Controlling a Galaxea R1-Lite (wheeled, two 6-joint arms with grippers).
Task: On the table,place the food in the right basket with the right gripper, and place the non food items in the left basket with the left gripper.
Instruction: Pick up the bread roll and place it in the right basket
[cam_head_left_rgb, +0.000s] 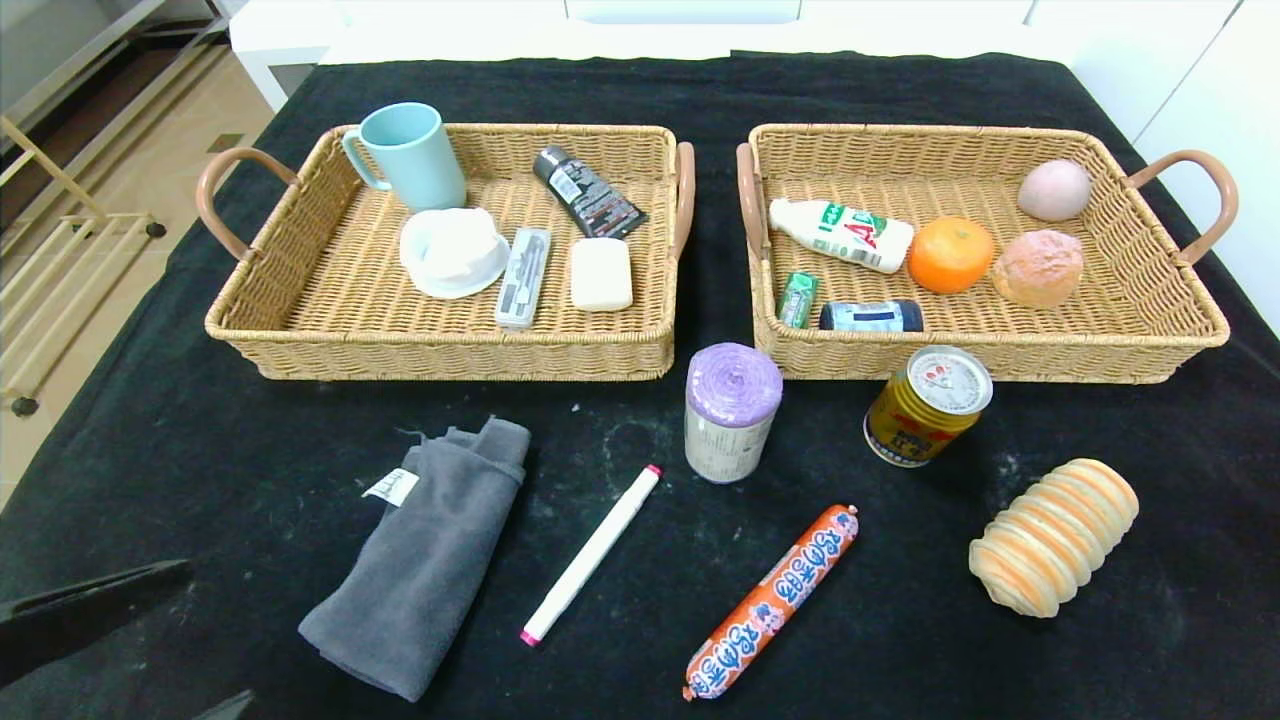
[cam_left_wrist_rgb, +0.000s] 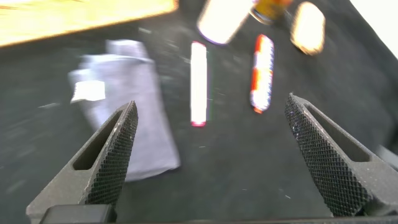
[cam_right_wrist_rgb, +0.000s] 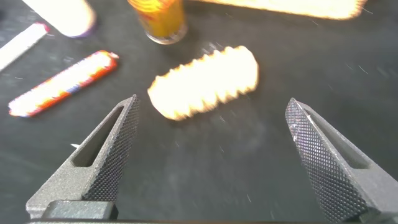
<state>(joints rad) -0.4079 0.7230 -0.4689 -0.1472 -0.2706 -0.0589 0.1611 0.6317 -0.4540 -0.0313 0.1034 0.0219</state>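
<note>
Sausage nr front edge, untouched.

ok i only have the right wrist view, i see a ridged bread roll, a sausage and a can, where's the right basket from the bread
observer: the right basket sits beyond the bread roll that the right gripper is short of, past the can, on the far side from the robot.
operator: whats in it
observer: a milk bottle, an orange, a round bun and a few smaller items.
operator: and the left gripper
observer: the left gripper is open and empty, above the table near the grey cloth and the marker.
</note>
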